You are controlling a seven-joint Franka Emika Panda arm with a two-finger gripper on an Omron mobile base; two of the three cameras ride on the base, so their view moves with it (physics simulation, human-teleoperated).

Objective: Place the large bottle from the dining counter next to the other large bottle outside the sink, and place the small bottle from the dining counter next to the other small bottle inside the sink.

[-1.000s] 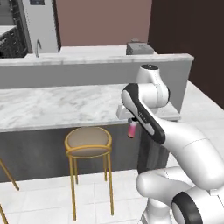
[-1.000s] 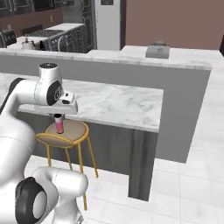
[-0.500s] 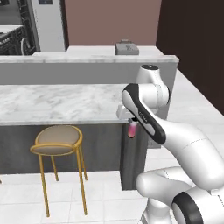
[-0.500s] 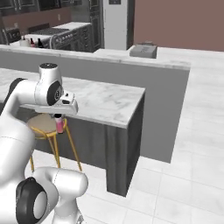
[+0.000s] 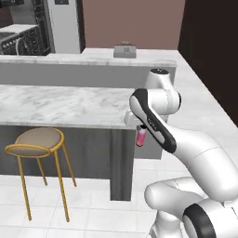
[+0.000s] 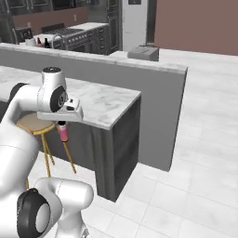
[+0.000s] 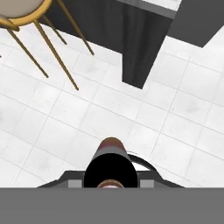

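One small bottle point(image 5: 140, 138) hangs upright in my gripper point(image 5: 139, 133), jaws clamped on it, off dining counter point(image 5: 65, 106) corner. Sink point(image 6: 56, 42) far, about 10 o'clock in right base view.

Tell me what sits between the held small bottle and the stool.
Nothing stands between them: in the left base view the small bottle hangs from the shut gripper, and toward the stool there is just the dining counter's dark base behind.

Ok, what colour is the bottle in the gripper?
Pink-red; the small bottle shows best in the left base view.
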